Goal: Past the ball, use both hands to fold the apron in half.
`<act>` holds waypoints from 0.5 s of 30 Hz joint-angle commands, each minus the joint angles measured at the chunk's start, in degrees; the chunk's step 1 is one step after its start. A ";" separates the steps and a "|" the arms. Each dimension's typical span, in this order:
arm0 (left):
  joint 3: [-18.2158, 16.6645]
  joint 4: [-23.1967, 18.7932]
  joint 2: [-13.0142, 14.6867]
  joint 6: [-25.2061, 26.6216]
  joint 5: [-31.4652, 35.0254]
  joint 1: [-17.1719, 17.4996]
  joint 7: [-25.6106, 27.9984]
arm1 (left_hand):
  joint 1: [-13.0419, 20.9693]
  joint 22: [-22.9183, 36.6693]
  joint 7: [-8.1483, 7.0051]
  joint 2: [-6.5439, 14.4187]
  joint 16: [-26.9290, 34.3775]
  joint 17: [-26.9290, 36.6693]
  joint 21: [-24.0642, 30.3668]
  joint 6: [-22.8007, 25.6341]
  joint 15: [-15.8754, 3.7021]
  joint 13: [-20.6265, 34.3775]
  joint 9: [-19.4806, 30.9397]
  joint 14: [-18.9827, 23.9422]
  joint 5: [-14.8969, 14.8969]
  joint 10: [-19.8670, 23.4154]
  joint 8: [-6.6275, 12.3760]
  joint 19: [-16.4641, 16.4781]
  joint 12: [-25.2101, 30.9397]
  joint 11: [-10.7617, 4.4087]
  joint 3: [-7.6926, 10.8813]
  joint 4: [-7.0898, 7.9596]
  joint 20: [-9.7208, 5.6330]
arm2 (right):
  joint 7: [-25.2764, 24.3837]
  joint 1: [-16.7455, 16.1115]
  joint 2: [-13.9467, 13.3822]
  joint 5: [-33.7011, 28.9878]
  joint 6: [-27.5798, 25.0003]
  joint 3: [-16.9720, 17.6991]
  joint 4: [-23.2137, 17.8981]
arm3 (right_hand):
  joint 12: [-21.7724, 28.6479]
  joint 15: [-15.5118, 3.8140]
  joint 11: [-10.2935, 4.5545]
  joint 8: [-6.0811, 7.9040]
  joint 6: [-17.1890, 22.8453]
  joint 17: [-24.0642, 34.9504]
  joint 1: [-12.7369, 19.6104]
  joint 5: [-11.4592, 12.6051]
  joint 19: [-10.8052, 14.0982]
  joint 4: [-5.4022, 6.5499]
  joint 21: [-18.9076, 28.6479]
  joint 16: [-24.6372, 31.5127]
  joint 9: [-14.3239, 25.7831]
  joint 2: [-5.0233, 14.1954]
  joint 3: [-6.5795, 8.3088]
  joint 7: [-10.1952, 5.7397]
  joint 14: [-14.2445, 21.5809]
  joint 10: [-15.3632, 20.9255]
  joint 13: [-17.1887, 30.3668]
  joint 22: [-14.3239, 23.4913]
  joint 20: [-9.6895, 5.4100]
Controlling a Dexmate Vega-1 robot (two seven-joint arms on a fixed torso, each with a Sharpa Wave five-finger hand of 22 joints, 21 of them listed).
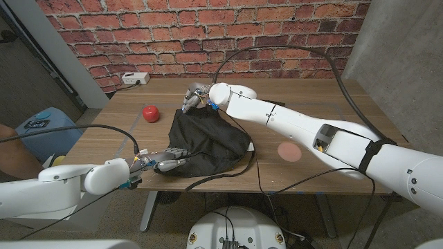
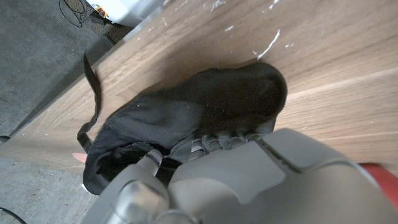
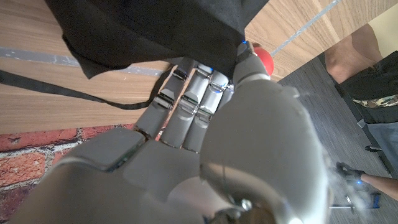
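Head view: black apron [image 1: 208,144] lies bunched on table [image 1: 325,111], just beside red ball [image 1: 150,113]. Right hand [image 1: 196,98] grips apron's far corner, cloth lifted. Left hand [image 1: 168,160] rests open on apron's near edge.

Left wrist view: left hand [image 2: 205,180] fingers lie open against apron [image 2: 186,118], strap [image 2: 92,93] trailing off it over wood.

Right wrist view: right hand [image 3: 199,124] fingers clamped on apron [image 3: 149,31] hem, ball [image 3: 266,60] just beside it.

Judgement: only right grasp made; fold itself appears under way, not finished, and apron still needs laying flat in half.
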 commanded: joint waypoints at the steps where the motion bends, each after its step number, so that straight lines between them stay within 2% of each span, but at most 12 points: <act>1: -1.75 0.39 0.00 -0.22 -0.45 1.55 -0.19 | 0.79 0.25 0.09 0.02 0.16 0.08 0.45 0.08 0.09 0.22 0.05 -2.74 0.08 -0.33 0.30 -7.31 0.01 0.25 0.57 0.14 1.85 | -1.55 -1.30 3.43 -0.83 3.99 -0.38 8.03 | -0.20 -1.53 -0.45 0.43 0.65 0.39 -0.21 -0.03 -0.12 0.03 0.09 -0.19 0.04 0.06 -0.18 -0.29 0.30 0.17 0.02 0.14 -0.61; 9: -3.22 0.26 0.00 0.13 -0.79 3.08 -0.01 | 0.84 0.25 0.03 -0.01 0.15 0.07 0.43 0.10 0.12 0.22 0.04 -2.73 0.03 -0.32 0.31 -7.33 0.02 0.26 0.86 0.11 1.86 | -1.36 -0.66 6.95 -1.16 5.17 -1.16 13.85 | -0.25 -1.53 -0.61 0.47 0.66 0.61 -0.46 -0.05 -0.15 0.12 0.10 -0.42 0.05 0.18 -0.31 -0.50 0.34 0.30 0.11 0.15 -0.77; 15: -1.70 0.10 0.00 0.09 -0.80 1.80 0.04 | 0.88 0.25 0.09 -0.02 0.15 0.07 0.43 0.11 0.17 0.22 0.04 -2.75 -0.01 -0.29 0.31 -7.32 0.03 0.32 1.07 0.10 1.87 | -1.03 -0.44 7.47 -1.25 5.31 -1.19 14.63 | -0.34 -1.53 -0.57 0.54 0.65 0.73 -0.52 -0.06 -0.19 0.11 0.11 -0.58 0.13 0.20 -0.37 -0.63 0.36 0.24 0.17 0.16 -0.71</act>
